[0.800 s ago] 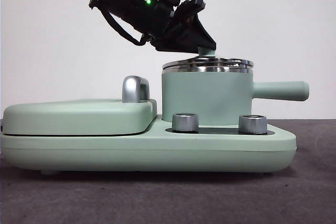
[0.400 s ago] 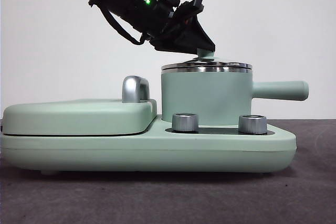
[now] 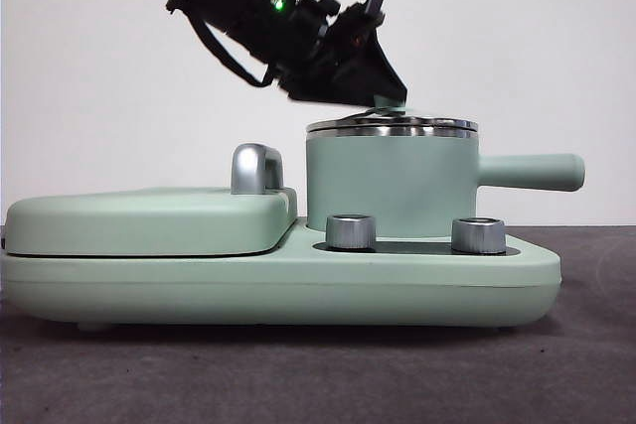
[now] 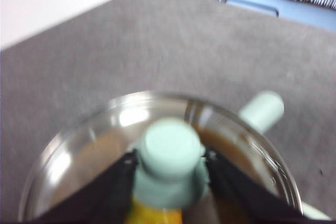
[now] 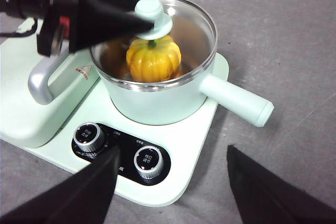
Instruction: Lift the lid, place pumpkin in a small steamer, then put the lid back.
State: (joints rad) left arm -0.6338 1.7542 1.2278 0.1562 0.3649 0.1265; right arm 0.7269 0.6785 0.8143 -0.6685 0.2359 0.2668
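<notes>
1. Left gripper [image 4: 169,167] comes in tilted from up high, jaws opening either side of the lid [image 4: 157,145] knob.
2. Right gripper [image 5: 170,179] hangs back above, jaws spread wide, holding nothing.

The top of the small steamer [image 3: 391,184] is blocked. The lid [image 3: 393,125] covers it, and the left gripper [image 3: 383,96] sits right above, its jaws on both sides of the lid's knob [image 4: 169,158]. The pumpkin [image 5: 153,58] fills much of the room inside the pot. The long handle [image 5: 237,99] sticks out on one side. The flat cover [image 3: 149,220] and its silver handle [image 3: 255,168] stand close on the other side. Two silver knobs [image 5: 119,149] sit in front. The grey table [image 5: 294,51] past the handle is open. The right gripper [image 5: 170,192] hangs in front of the knobs with its jaws wide apart
</notes>
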